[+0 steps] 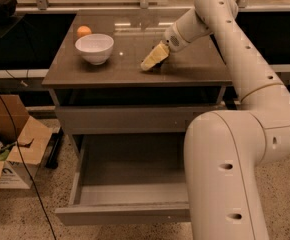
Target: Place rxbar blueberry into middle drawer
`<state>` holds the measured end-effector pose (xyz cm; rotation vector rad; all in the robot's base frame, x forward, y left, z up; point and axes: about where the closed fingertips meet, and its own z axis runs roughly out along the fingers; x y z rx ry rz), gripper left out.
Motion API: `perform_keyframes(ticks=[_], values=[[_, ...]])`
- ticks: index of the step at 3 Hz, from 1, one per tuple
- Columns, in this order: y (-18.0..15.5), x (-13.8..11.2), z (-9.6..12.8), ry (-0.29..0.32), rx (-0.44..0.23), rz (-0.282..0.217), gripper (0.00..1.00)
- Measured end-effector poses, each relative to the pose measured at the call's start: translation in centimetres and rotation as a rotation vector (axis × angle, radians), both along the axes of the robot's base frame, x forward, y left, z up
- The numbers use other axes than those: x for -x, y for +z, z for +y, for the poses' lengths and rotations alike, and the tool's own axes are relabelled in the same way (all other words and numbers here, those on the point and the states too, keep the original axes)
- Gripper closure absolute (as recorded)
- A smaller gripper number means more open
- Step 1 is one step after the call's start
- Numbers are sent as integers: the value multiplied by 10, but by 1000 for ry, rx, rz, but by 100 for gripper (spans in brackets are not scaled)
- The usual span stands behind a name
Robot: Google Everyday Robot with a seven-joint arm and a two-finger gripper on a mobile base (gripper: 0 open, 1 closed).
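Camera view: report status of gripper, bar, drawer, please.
Gripper at brown tabletop, right of white bowl. Dark bar partly seen. Wide grey middle drawer open.
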<state>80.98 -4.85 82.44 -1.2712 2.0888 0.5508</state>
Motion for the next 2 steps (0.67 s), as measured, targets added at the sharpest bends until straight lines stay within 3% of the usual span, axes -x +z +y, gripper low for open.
perform_keyframes(ticks=[1, 2], values=[[0, 0, 2, 16, 31, 0, 41], [7, 5, 4, 40, 59, -14, 72]])
